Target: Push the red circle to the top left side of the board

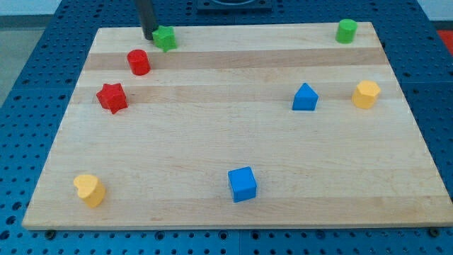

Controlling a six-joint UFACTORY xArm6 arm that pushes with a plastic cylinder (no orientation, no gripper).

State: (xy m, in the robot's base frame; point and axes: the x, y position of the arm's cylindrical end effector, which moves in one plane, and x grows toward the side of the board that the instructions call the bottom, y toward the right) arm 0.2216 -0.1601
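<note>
The red circle (pixel 139 62) stands near the board's top left, below and left of a green star (pixel 165 37). My tip (pixel 149 37) rests at the board's top edge, right beside the green star's left side and just above and right of the red circle. A red star (pixel 112 97) lies below and left of the red circle.
The wooden board (pixel 233 134) also bears a green cylinder (pixel 346 31) at the top right, a blue triangle (pixel 305 97), a yellow hexagon (pixel 366 93), a blue cube (pixel 243 184) and a yellow heart (pixel 89 190) at the bottom left.
</note>
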